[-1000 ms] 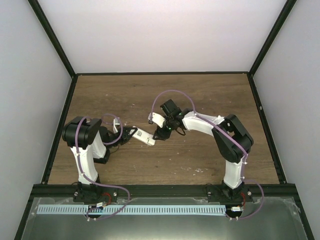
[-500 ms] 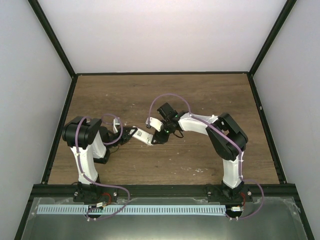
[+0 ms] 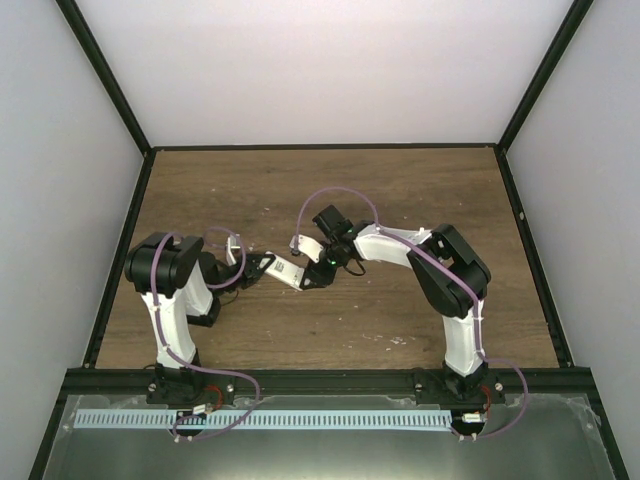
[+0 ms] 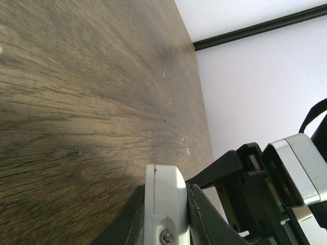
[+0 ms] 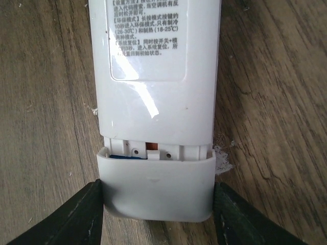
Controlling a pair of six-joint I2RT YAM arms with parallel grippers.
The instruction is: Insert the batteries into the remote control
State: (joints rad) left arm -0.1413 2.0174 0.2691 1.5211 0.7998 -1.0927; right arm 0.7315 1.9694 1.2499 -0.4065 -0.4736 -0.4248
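The remote control (image 3: pixel 289 272) lies back side up, its printed label showing in the right wrist view (image 5: pixel 153 61). My left gripper (image 3: pixel 263 268) is shut on its left end, and the white body (image 4: pixel 164 189) sits pinched between the dark fingers (image 4: pixel 204 214). A white battery cover (image 5: pixel 156 191) sits partly slid onto the other end. A narrow gap there shows a blue sliver of the batteries (image 5: pixel 122 156). My right gripper (image 3: pixel 318 273) straddles this cover (image 5: pixel 156 217), with its fingers (image 5: pixel 76 219) against both sides.
The wooden table (image 3: pixel 400 200) is bounded by a black frame (image 3: pixel 520 220) and pale walls. Small white flecks (image 3: pixel 400 340) mark the wood near the front right. The right arm's dark wrist (image 4: pixel 245 189) fills the space just beyond the remote.
My right gripper has slid left up to the remote's end and its jaws have narrowed around the cover. The left arm and remote have stayed put.
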